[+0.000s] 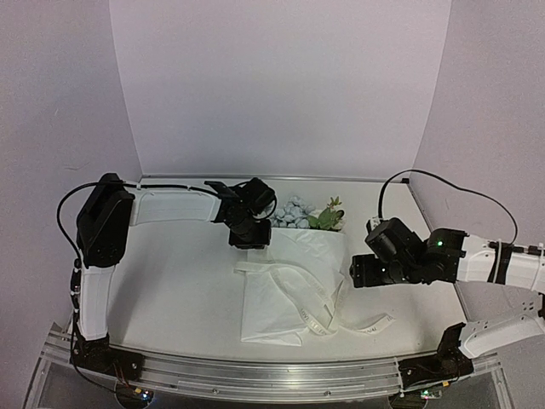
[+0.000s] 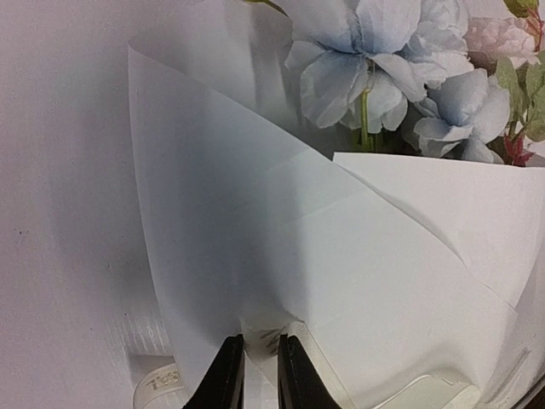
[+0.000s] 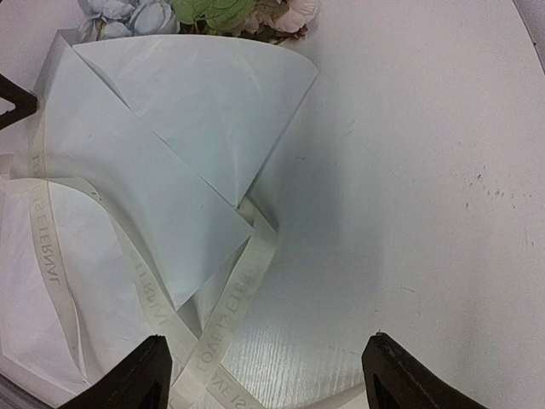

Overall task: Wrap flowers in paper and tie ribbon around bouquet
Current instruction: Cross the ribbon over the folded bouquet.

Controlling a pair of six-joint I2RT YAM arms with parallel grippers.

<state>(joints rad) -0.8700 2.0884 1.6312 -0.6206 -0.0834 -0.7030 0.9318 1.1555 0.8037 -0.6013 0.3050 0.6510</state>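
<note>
Pale lilac walls (image 1: 281,85) close in a white worktop (image 1: 179,281), and the bouquet (image 1: 285,281) lies in the middle of it, between the two arms. The flowers (image 1: 298,213) point to the far side. The paper (image 3: 196,111) is folded over them in two overlapping flaps that nothing pins down.

The ribbon (image 3: 230,298) runs loosely across and around the paper, crossing itself near the right edge. It is slack and not knotted, and a free length trails onto the worktop at the near right.

The left end effector (image 2: 261,375) sits at the bouquet's far-left edge with its fingers (image 2: 226,379) drawn almost together. A sliver of lettered ribbon shows between them, so I judge it clamped on the ribbon, perhaps with the paper's edge caught too. The right end effector (image 3: 272,375) hovers over the bouquet's right side with its fingers wide apart and nothing between them.

Risks, as I judge them:
- **Bouquet dragged:** the bouquet looks light, so a pull on the ribbon from the left could slide or turn it instead of tightening the loop.
- **Flaps opening:** the same pull could lift the top flap and let the fold spring open.
- **Paper damage:** if paper is nipped along with the ribbon, it may crease or tear.
- **Missed pick-up:** the free strand lies flat on the worktop, so the right fingers could slide over it or catch the paper instead.
- **Ribbon slipping:** the band is thin and smooth and may slip out of the left grip once it is under tension.
</note>
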